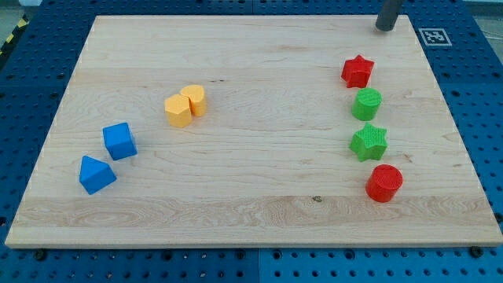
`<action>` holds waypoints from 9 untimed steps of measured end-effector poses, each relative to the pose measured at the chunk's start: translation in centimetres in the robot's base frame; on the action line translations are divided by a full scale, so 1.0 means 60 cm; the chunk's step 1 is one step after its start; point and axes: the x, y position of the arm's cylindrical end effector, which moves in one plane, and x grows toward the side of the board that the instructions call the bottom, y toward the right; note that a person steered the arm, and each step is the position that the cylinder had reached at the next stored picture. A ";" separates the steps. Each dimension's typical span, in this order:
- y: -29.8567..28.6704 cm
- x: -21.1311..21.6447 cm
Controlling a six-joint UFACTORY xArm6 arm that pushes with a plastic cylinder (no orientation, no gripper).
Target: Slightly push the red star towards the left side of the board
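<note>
Red star (357, 71): shown lying on the wooden board (251, 212) in the view's upper right, at the head of a column of four blocks. Just below it a green cylinder (366, 104) is seen, then a green star (368, 142), then a red cylinder (384, 183) at the column's foot; the four are closely spaced, and contact between them cannot be judged. My tip (384, 27) is shown at the view's top right, above and slightly right of the red star and apart from it, touching no block; being a plain rod, it holds nothing. Two yellow blocks (186, 106) are set touching each other left of centre. A blue cube (119, 141) and a second blue block (97, 174) are placed near the left edge.
</note>
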 end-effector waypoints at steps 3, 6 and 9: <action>0.027 -0.004; 0.152 0.044; 0.120 0.198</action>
